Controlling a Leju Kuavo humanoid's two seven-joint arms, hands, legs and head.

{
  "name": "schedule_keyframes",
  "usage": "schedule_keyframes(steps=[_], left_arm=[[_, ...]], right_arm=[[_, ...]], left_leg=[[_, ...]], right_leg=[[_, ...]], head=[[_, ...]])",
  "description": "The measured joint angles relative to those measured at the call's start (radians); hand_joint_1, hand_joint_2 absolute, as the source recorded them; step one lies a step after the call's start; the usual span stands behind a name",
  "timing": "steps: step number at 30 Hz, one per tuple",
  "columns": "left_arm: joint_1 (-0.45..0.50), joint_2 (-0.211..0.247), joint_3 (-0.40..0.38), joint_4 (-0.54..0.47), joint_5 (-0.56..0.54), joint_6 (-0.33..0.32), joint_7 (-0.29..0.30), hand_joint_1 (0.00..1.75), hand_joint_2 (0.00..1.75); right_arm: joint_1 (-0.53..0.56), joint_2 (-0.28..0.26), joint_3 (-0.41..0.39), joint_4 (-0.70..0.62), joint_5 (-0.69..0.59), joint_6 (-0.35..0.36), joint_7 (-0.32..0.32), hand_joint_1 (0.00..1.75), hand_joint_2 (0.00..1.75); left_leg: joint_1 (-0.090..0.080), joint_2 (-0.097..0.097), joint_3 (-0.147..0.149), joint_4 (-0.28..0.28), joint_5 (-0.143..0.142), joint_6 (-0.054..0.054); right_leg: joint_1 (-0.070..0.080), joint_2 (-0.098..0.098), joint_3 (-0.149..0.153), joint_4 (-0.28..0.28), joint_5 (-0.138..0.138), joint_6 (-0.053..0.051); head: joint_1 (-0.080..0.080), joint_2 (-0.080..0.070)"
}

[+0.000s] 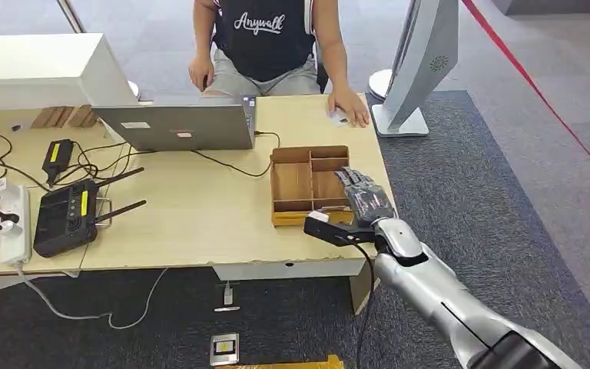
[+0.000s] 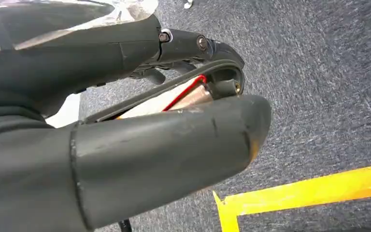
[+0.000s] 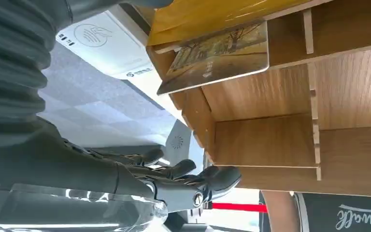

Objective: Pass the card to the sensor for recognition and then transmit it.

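A picture-printed card (image 3: pixel 217 55) leans on edge in a compartment of the wooden divided box (image 1: pixel 299 151), whose walls (image 3: pixel 270 140) show close up in the right wrist view. My right hand (image 1: pixel 365 198) hovers over the box's right side with its fingers (image 3: pixel 174 174) stretched out and holding nothing, clear of the card. A white sensor pad (image 3: pixel 111 48) with a contactless mark lies right beside the box. My left hand (image 2: pixel 183 96) hangs low over the carpet and holds nothing.
A person sits across the table, one hand (image 1: pixel 349 108) resting on a small white item. A laptop (image 1: pixel 177 124) stands left of the box, with a remote controller, power strip (image 1: pixel 14 223) and cables further left. A white stand (image 1: pixel 419 61) rises at the table's far right corner.
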Motion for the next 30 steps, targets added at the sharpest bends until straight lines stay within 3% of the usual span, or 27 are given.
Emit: schedule_keyframes(steps=[8,11,16,18,20,24,30], left_arm=[[0.000,0.000,0.000,0.000,-0.001,0.000,0.000,0.00,0.00],[0.000,0.000,0.000,0.000,-0.001,0.000,0.000,0.00,0.00],[0.000,-0.001,0.000,0.000,-0.001,0.000,0.000,0.00,0.00],[0.000,-0.002,0.000,0.000,-0.001,0.000,0.000,0.00,0.00],[0.000,-0.002,0.000,0.000,0.000,0.000,0.000,0.00,0.00],[0.000,-0.002,0.000,0.000,0.002,0.000,0.002,0.00,0.00],[0.000,-0.002,0.000,0.000,0.006,0.000,0.006,0.00,0.00]], right_arm=[[0.000,0.002,0.000,0.000,0.000,0.001,0.000,0.00,1.75],[0.000,0.002,0.000,0.000,0.000,0.001,0.000,0.09,1.75],[0.000,0.005,0.000,0.000,0.000,0.007,0.002,0.82,1.75],[-0.001,0.005,0.000,0.000,0.000,0.016,0.001,1.50,1.75],[-0.001,0.007,0.000,0.000,-0.002,0.019,0.001,1.52,1.75],[-0.003,0.010,0.001,0.000,-0.003,0.026,0.000,1.75,1.75],[-0.007,0.015,0.001,0.000,-0.006,0.038,-0.002,1.69,1.75]], left_leg=[[0.000,0.000,0.000,0.000,0.000,0.000],[0.000,0.000,0.000,0.000,0.000,0.000],[0.000,0.000,0.000,0.000,0.000,0.000],[0.000,0.000,0.000,0.000,0.000,0.000],[0.000,0.000,0.000,0.000,0.000,0.000],[0.000,0.000,0.000,0.000,0.000,0.000],[0.000,0.000,0.000,0.000,0.000,0.000]], right_leg=[[0.000,0.000,0.000,0.000,0.000,0.000],[0.000,0.000,0.000,0.000,0.000,0.000],[0.000,0.000,0.000,0.000,0.000,0.000],[0.000,0.000,0.000,0.000,0.000,0.000],[0.000,0.000,0.000,0.000,0.000,0.000],[0.000,0.000,0.000,0.000,0.000,0.000],[0.000,0.000,0.000,0.000,0.000,0.000]], head=[[0.000,0.000],[0.000,0.000],[0.000,0.000],[0.000,0.000],[0.000,0.000],[0.000,0.000],[0.000,0.000]])
